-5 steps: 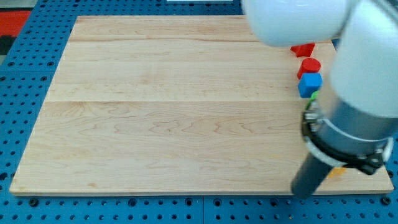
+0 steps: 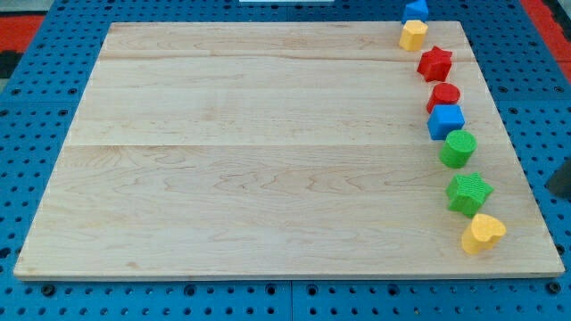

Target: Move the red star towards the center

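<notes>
The red star (image 2: 435,62) lies near the view's right edge of the wooden board (image 2: 250,152), toward the top. It is one of a curved line of blocks down the right side. Above it sit a blue block (image 2: 415,9) and a yellow block (image 2: 412,35). Below it come a red cylinder (image 2: 443,95), a blue cube (image 2: 445,120), a green cylinder (image 2: 459,148), a green star (image 2: 468,193) and a yellow heart (image 2: 483,233). My dark tip shows only in part, at the view's right edge.
The board rests on a blue perforated table (image 2: 36,107). A red patch (image 2: 18,31) lies at the view's top left corner and another at the top right.
The arm, which covered the right side of the view, has moved out to the right. The whole line of blocks is now uncovered. No block has visibly moved.
</notes>
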`<action>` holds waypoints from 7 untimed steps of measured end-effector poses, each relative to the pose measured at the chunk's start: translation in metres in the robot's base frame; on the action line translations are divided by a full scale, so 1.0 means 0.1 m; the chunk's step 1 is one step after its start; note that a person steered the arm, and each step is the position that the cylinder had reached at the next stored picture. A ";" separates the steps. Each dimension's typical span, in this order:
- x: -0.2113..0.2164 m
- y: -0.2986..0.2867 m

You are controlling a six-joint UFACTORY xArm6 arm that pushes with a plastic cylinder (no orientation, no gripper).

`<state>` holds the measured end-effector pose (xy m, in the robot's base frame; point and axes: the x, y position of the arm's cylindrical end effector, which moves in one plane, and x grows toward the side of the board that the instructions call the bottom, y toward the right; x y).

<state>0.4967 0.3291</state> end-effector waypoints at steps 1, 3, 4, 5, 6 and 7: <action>-0.53 0.09; -1.14 0.16; -1.17 0.16; -1.17 0.16; -1.18 0.16; -1.33 0.16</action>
<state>0.3640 0.3451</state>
